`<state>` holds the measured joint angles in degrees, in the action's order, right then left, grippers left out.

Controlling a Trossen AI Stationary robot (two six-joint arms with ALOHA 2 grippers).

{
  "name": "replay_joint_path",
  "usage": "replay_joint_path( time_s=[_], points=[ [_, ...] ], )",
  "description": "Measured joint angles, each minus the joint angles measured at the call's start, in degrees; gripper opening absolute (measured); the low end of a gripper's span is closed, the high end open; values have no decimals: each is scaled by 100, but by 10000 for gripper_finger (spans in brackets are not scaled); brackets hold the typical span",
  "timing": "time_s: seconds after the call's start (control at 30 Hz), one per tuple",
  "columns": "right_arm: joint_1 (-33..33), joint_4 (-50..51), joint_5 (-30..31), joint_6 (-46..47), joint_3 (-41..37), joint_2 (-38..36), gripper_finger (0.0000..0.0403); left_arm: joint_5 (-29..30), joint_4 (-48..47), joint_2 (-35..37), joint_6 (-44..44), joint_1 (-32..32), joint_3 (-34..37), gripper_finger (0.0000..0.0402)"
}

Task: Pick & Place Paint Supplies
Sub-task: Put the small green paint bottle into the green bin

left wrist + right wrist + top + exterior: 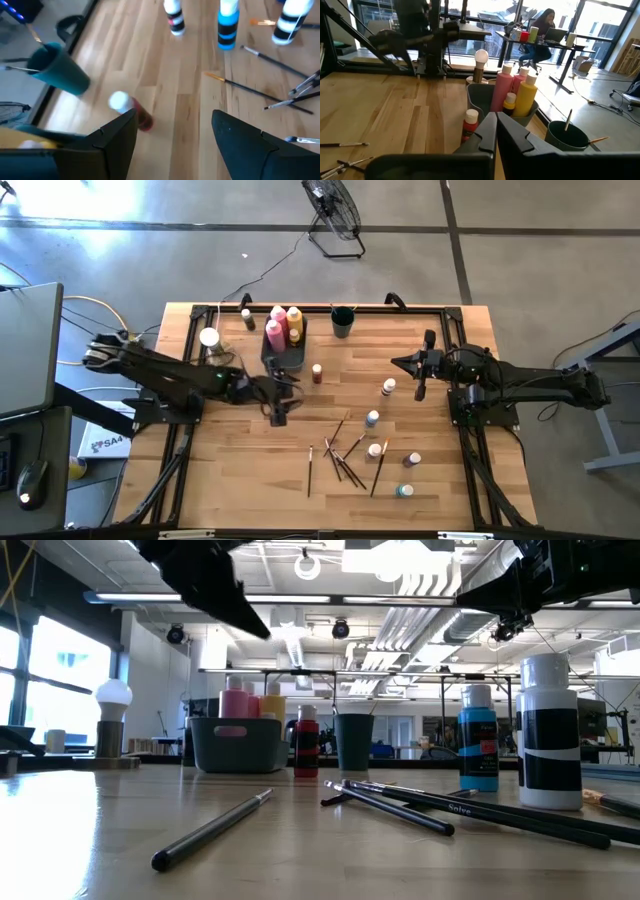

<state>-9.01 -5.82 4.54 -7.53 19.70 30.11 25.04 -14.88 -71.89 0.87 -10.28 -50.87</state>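
Note:
A dark bin [283, 358] at the table's far side holds tall pink [274, 332] and yellow [294, 322] squeeze bottles. A small red bottle with a white cap [136, 111] stands upright on the table to the right of the bin. My left gripper [172, 135] hovers open and empty above the table beside the bin, the red bottle ahead of its fingers. Small white-capped bottles [372, 418] stand among thin brushes [340, 452] lying flat at the table's middle and near right. My right gripper [496, 131] waits shut and empty at the right [402, 362].
A teal cup [343, 322] with a brush in it stands at the far edge. A white knob on a tan base [209, 337] and a small dark bottle [247, 318] stand left of the bin. Bare wood lies near the front left.

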Motion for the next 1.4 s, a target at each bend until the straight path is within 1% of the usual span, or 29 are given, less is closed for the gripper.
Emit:
replay_joint_path(
  time_s=[0.17, 0.23, 0.4, 0.6, 0.73, 0.93, 1.03, 1.23, 1.4],
  points=[
    [1, 0, 2, -1, 0, 0, 4, 64, -540, 797, 339, 23, 0, 248],
    [1, 1, 2, 0, 0, 2, 4, 81, -617, 1075, 438, 30, 0, 248],
    [-1, 0, 3, 0, 0, 0, 4, 122, -1097, 1701, 461, 89, 0, 248],
    [0, 4, 2, -1, 0, 2, 4, 131, -1608, 2297, 477, 470, -2, 248],
    [1, 4, 2, -2, 0, 2, 4, 25, -1894, 2628, 477, 931, -2, 248],
    [1, 1, 2, -15, 0, 2, 4, -669, -2012, 3124, 491, 1882, -2, 248],
    [1, 1, 2, -19, 0, 1, 4, -902, -2087, 3316, 493, 2357, -2, 248],
    [1, 1, 2, -20, 0, 1, 4, -951, -2407, 3465, 496, 3253, -2, 248],
    [0, 1, 3, -20, 0, 0, 4, -953, -2427, 3415, 494, 3976, -2, 248]
  ],
)
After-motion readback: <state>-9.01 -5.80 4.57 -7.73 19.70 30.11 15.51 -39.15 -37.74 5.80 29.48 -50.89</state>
